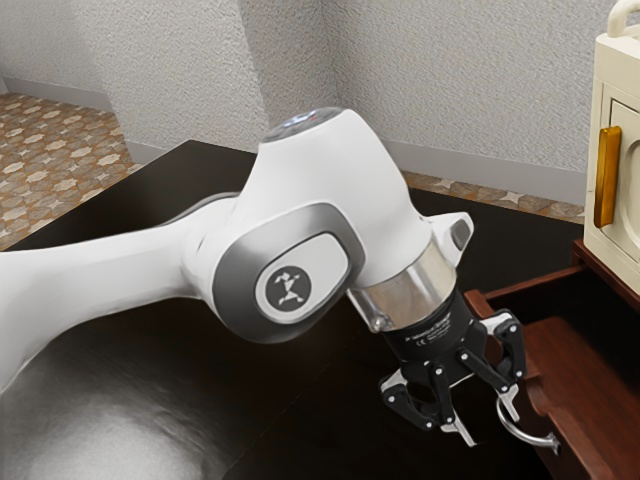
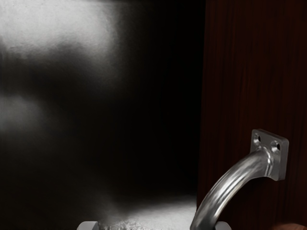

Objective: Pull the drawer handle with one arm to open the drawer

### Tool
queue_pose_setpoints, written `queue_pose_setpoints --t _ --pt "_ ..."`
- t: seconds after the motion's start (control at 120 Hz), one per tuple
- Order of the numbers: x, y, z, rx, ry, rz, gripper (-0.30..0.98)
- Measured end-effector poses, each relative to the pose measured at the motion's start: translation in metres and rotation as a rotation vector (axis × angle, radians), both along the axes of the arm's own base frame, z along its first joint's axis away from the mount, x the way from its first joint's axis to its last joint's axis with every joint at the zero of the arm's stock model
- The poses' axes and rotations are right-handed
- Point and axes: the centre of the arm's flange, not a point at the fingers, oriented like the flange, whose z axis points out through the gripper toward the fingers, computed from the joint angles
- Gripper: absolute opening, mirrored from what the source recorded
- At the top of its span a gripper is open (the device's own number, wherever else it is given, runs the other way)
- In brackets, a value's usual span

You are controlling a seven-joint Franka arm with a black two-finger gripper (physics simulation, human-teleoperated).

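Handle (image 2: 234, 183) bows outward, its length along the drawer front (image 2: 244, 86).

Rough pale walls (image 1: 450, 90); patterned floor (image 1: 55, 150), perhaps tiled; dark table (image 1: 170, 185).

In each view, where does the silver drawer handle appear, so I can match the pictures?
Exterior view: the handle is low, toward the view's right, beside the gripper.
Wrist view: the handle curves out from its mounting plate.
Shared landmark: the red-brown drawer front bearing it.
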Motion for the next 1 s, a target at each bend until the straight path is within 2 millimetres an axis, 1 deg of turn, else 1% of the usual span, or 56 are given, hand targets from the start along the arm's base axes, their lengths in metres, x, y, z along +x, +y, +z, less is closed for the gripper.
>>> queue_pose_setpoints --t 0.275,0.433,0.65,0.692,0.817,0.833,0.867,0.892,0.925,0.958,1.0 --pt "-0.005 0.012 0.004 0.011 0.046 0.010 0.26" --pt "-0.007 0.015 0.005 0.024 0.070 0.016 0.26" --pt "-0.007 0.019 0.014 0.051 0.058 0.016 0.37" --pt "-0.008 0.022 0.019 0.051 0.057 0.018 0.38" --pt "-0.008 0.041 0.043 0.048 0.060 0.036 0.36" --pt "-0.007 0.042 0.049 0.049 0.054 0.035 0.37" --pt "-0.005 0.045 0.068 0.049 0.030 0.035 0.41" --pt "-0.002 0.051 0.085 0.049 0.008 0.038 0.44" --pt "0.008 0.070 0.107 0.054 -0.024 0.059 0.47" --pt "0.020 0.099 0.125 0.067 -0.051 0.091 0.50" --pt "0.034 0.145 0.142 0.090 -0.076 0.134 0.53"
